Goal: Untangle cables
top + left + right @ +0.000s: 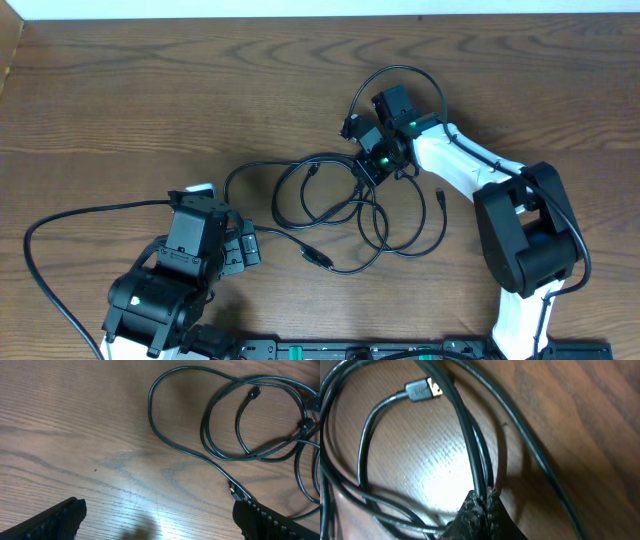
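Thin, light, limp cables [468,440] lie tangled mid-table [150,100]. Right gripper [481,501] is clamped on strands; left gripper [159,521] is wide open and empty. Probably best gripped near a plug [423,390].

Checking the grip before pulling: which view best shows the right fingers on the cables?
Right wrist: the fingers pinch the cables up close. Overhead shows the right gripper over them, contact hidden. Left wrist shows mainly loose loops.
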You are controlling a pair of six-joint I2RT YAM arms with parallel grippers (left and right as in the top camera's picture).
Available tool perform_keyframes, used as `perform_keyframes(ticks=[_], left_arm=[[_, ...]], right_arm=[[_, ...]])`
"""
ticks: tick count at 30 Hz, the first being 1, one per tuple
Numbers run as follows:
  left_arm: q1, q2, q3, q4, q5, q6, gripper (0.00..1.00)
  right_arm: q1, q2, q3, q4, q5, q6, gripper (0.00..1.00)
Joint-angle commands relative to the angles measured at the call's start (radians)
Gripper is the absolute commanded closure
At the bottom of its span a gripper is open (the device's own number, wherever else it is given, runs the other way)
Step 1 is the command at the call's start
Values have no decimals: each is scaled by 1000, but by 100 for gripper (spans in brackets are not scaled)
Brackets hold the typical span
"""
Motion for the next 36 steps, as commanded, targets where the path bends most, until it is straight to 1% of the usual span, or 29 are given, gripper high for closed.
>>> perform_keyframes(ticks=[1, 6, 10, 12, 17, 20, 22, 26, 32, 36], left_arm=[[0, 0, 17, -3, -9, 8, 2], [0, 0, 17, -3, -9, 8, 2], [0, 0, 17, -3, -9, 8, 2], [0, 0, 17, -3, -9, 8, 2], [0, 0, 17, -3, -9, 8, 2], [0, 0, 17, -3, -9, 8, 2], [0, 0, 17, -3, -9, 8, 2], [0, 0, 17, -3, -9, 8, 2], [0, 0, 17, -3, -9, 8, 2], [0, 0, 17, -3, -9, 8, 2]], right_arm=[[-14, -91, 7, -20, -8, 18, 99], [-22, -292, 7, -51, -27, 21, 99], [-22, -517, 8, -19, -26, 21, 99], [-22, -646, 8, 44, -26, 21, 99], [-22, -872, 8, 235, -24, 21, 99], [-22, -972, 8, 362, 52, 79, 99], [-23, -1015, 8, 425, 113, 105, 99], [-23, -1063, 8, 516, 221, 107, 99], [-24, -1065, 8, 607, 399, 106, 99], [-29, -1065, 8, 750, 577, 101, 99]])
